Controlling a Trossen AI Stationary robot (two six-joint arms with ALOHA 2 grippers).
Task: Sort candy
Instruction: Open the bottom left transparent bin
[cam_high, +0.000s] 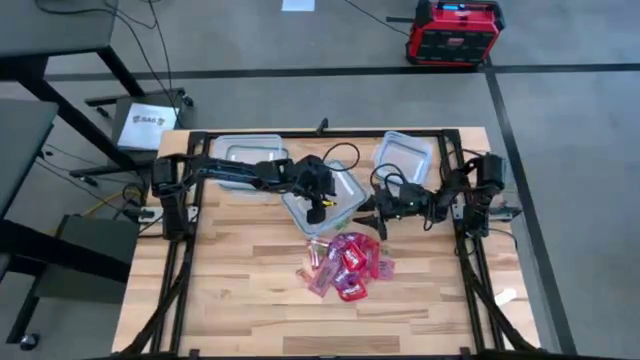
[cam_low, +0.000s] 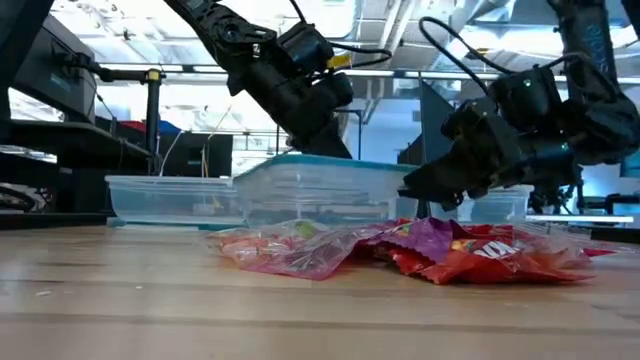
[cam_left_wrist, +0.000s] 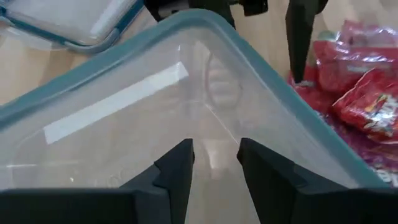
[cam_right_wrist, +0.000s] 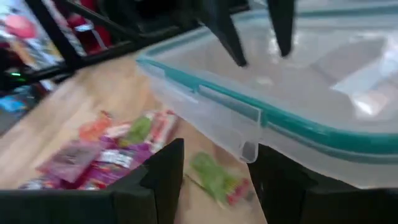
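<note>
The candy (cam_high: 345, 265) lies in a loose heap of red, pink and purple packets on the wooden table, near the middle; it also shows in the low view (cam_low: 440, 250). Just behind it stands a clear container with a bluish rim (cam_high: 343, 188). My left gripper (cam_high: 318, 208) hangs open over the inside of this container (cam_left_wrist: 267, 81), with nothing between its fingers (cam_left_wrist: 180, 165). My right gripper (cam_high: 378, 218) is open beside the container's near right corner (cam_right_wrist: 249, 109), above the heap's far edge. A green packet (cam_right_wrist: 214, 177) lies on the table below it.
Two more clear containers stand at the back, one at the left (cam_high: 250, 155) and one at the right (cam_high: 403, 152). Bare wood runs along the table's near edge (cam_high: 300, 325). A red box (cam_high: 452, 30) sits on the floor beyond the table.
</note>
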